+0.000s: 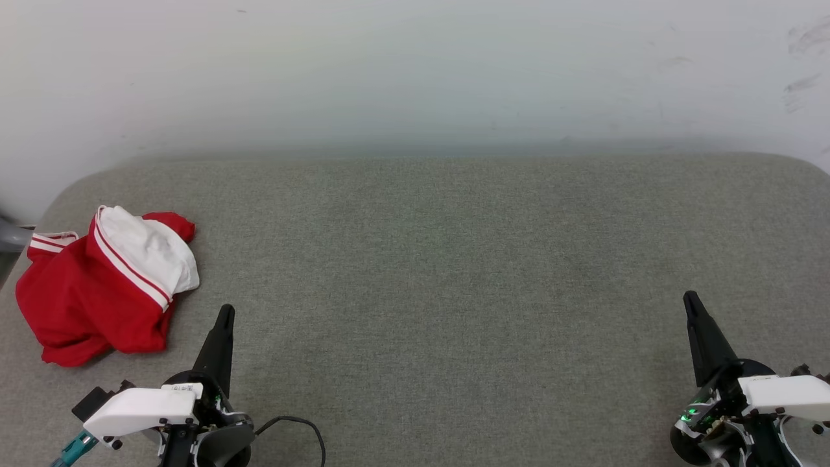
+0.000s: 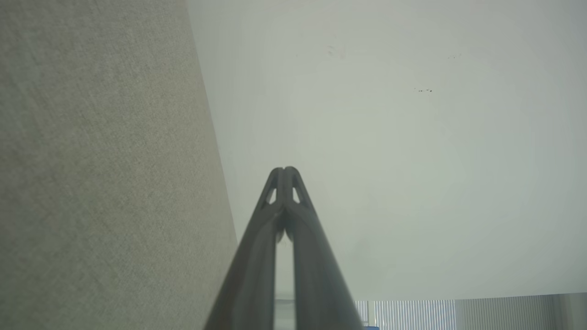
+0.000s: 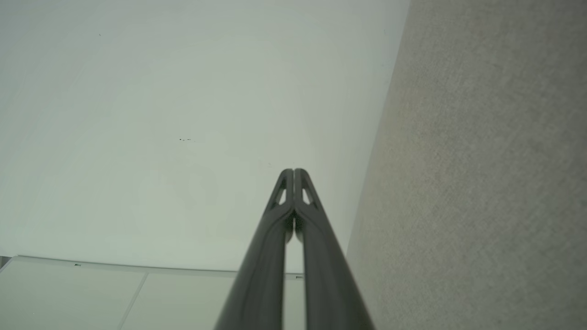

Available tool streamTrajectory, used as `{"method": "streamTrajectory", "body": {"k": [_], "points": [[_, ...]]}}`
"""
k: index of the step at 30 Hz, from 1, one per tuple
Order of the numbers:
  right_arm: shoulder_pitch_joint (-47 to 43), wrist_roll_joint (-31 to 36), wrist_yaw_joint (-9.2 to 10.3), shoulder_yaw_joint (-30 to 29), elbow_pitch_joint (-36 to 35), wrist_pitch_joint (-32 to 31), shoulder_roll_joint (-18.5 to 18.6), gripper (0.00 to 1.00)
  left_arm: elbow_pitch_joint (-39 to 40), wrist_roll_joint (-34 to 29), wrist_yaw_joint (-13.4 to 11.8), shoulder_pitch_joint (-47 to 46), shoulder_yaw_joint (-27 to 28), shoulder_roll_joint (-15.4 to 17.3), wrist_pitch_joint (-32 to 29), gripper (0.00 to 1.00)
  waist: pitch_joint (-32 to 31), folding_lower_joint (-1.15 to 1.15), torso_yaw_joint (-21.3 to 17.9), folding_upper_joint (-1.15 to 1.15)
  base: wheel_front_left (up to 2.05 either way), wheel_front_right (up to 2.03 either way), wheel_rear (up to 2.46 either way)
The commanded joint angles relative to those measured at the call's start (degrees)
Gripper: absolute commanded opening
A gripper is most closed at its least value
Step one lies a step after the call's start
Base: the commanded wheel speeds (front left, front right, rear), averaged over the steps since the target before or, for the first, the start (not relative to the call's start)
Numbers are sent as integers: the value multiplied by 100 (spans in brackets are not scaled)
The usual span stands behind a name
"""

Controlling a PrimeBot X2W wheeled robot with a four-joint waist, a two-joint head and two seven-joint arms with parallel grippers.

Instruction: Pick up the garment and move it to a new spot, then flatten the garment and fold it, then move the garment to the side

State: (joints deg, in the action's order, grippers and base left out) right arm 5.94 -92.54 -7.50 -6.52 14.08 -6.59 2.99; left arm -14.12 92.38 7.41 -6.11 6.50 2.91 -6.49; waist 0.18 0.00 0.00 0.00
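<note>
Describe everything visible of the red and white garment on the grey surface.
The red and white fabric garment lies crumpled in a heap at the left end of the grey cloth-covered surface, near its rounded corner. Mostly red, it has a white panel edged in red-and-white striped trim folded over the top. Only the surface touches it.

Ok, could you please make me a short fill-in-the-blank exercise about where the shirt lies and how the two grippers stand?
1. The garment lies crumpled on the robot's ____ side of the grey padded surface.
2. The fingers of the left gripper and of the right gripper are pressed ____, holding nothing.
3. The garment's body is red and its sleeve is ____.
Missing words: left; together; white.
</note>
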Motion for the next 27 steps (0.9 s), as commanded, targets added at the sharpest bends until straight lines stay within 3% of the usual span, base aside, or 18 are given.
{"method": "streamTrajectory", "body": {"k": [1, 23, 24, 27], "points": [[72, 28, 2, 4, 1, -2, -23, 0, 9, 7, 26, -36, 13, -7, -25, 0, 0, 0, 0, 0, 0, 0, 0], [72, 28, 2, 4, 1, -2, -23, 0, 9, 7, 26, -36, 13, -7, -25, 0, 0, 0, 0, 0, 0, 0, 0], [-9, -2, 0, 0, 16, 0, 1, 100, -18, 0, -2, 5, -4, 0, 3, 100, 0, 0, 0, 0, 0, 0, 0], [-151, -1, 1, 3, 165, 2, -3, 100, -170, 0, -9, 133, -24, -13, 12, 100, 0, 0, 0, 0, 0, 0, 0]]}}
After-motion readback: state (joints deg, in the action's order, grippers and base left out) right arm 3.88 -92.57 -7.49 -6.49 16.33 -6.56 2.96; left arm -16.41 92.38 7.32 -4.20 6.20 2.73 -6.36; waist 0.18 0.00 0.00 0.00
